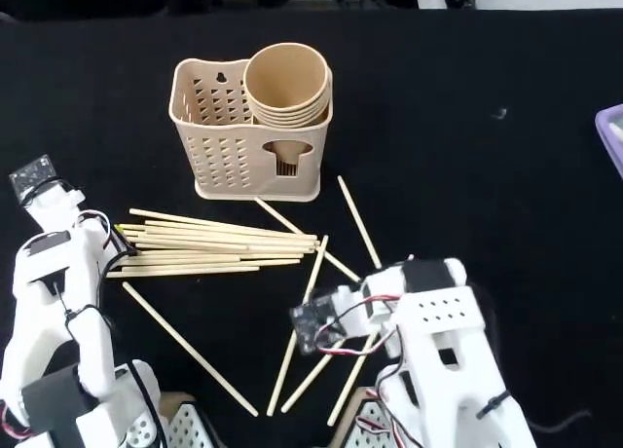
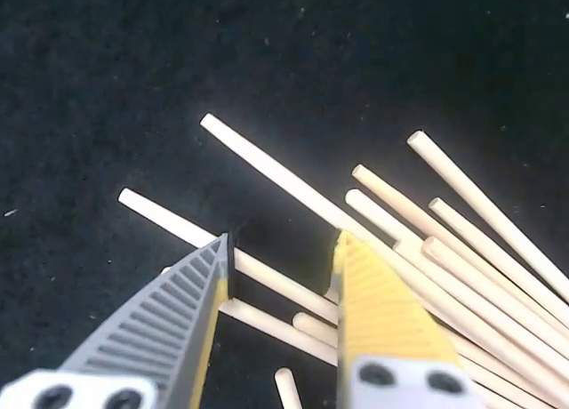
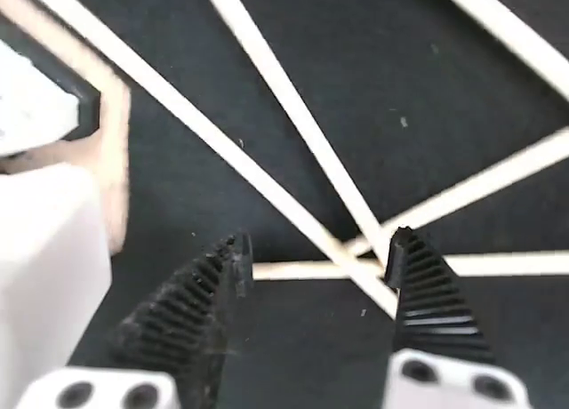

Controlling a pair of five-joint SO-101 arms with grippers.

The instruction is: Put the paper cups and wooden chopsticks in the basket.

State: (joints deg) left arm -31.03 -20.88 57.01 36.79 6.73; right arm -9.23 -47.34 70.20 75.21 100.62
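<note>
At the left claw [image 2: 283,249]: open, grey finger and yellow finger apart, low over the blunt ends of the wooden chopsticks [image 2: 427,240]. Straddles a couple of sticks lying flat on the black bench [image 2: 133,71]; grips none. At the right claw [image 3: 320,249]: open too, black ribbed fingers spread wide above a crossing of loose sticks [image 3: 293,116]. Clamps nothing.

From the high view: left arm [image 1: 58,273] at 8 o'clock of the bench, ending at the 9 o'clock end of a tidy bundle [image 1: 214,243] of chopsticks laid side by side near the middle. Right arm [image 1: 438,331] at 5 o'clock, over scattered sticks fanned out toward 6 o'clock. One long stick [image 1: 190,346] lying apart, slanting down toward 5 o'clock.

Basket [image 1: 229,161] upright at 12 o'clock of the bundle, near it, with one stick's end just beside its foot. Paper cups [image 1: 287,83] nested in a single stack, standing in the basket's 3 o'clock compartment. Purple object [image 1: 611,136] at the 3 o'clock edge of the bench, well apart from the rest.
</note>
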